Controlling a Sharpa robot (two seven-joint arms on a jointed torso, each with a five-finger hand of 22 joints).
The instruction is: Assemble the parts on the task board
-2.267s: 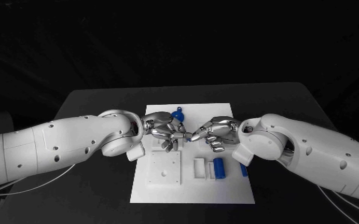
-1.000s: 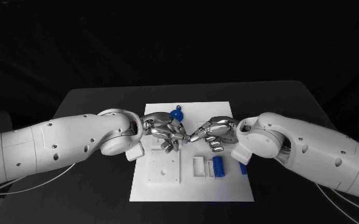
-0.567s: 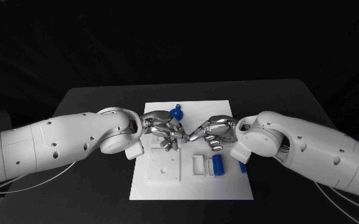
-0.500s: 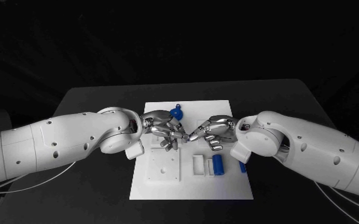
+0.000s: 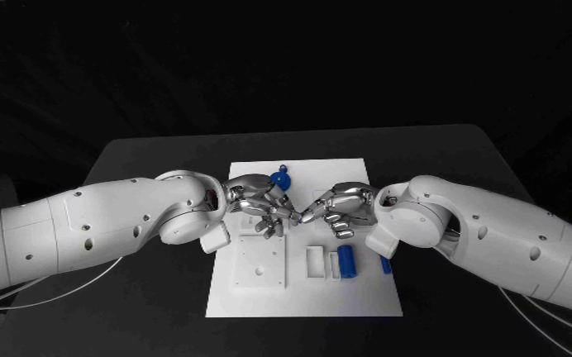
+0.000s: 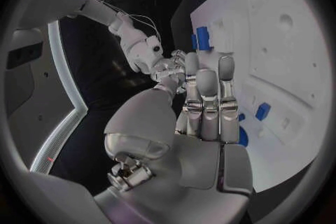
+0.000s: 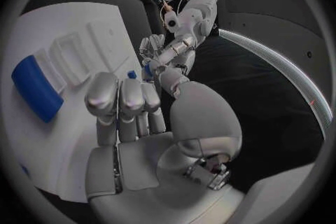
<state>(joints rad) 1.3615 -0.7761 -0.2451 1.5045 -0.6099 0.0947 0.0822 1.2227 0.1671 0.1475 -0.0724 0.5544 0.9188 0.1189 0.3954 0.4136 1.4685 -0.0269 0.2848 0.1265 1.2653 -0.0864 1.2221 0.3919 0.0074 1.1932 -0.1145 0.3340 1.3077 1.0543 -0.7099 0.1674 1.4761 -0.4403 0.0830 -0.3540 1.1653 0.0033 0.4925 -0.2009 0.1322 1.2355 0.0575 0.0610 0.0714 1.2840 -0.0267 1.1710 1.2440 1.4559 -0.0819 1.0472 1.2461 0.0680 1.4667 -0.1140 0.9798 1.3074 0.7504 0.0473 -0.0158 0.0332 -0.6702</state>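
Where the fingertips of the left hand (image 5: 262, 204) and right hand (image 5: 340, 208) nearly meet above the task board (image 5: 358, 307), both hands curl inward, probably to pass or align something small; whether either grasps a part cannot be told; a blue part (image 5: 281, 180) lies just behind the left hand, a blue cylinder (image 5: 347, 262) lies on its side nearer the robot, beside a white raised block (image 5: 261, 264); around lie black table (image 5: 155, 167) and dark room.
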